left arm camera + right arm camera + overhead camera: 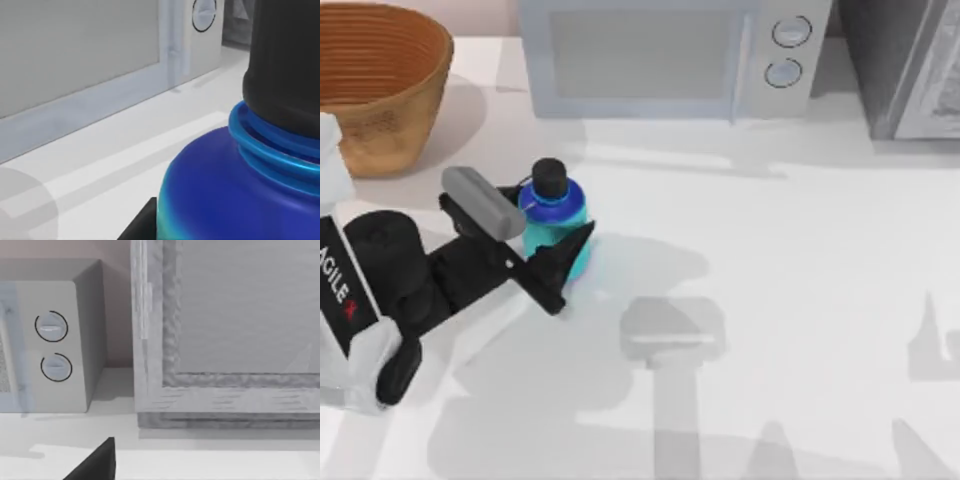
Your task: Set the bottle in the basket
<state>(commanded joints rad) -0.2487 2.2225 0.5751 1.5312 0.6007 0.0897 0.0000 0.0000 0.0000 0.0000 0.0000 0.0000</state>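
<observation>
- Top view: left hand [538, 238] clamped on the bottle [554, 222], upright, left of centre on the tabletop [790, 250].
- Basket [382, 75]: far-left corner, holds nothing; the carry and the drop remain, by my reading.
- Right hand [95, 462]: fingers cannot be told.

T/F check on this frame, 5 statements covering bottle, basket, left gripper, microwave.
1. The bottle is inside the basket. False: it stands on the table, to the basket's right.
2. The left gripper has its fingers on either side of the bottle. True.
3. The bottle lies on its side. False: it is upright, black cap up.
4. A microwave sits at the table's back edge, with two round knobs. True.
5. The basket is at the top view's right. False: it is at the top left corner.
</observation>
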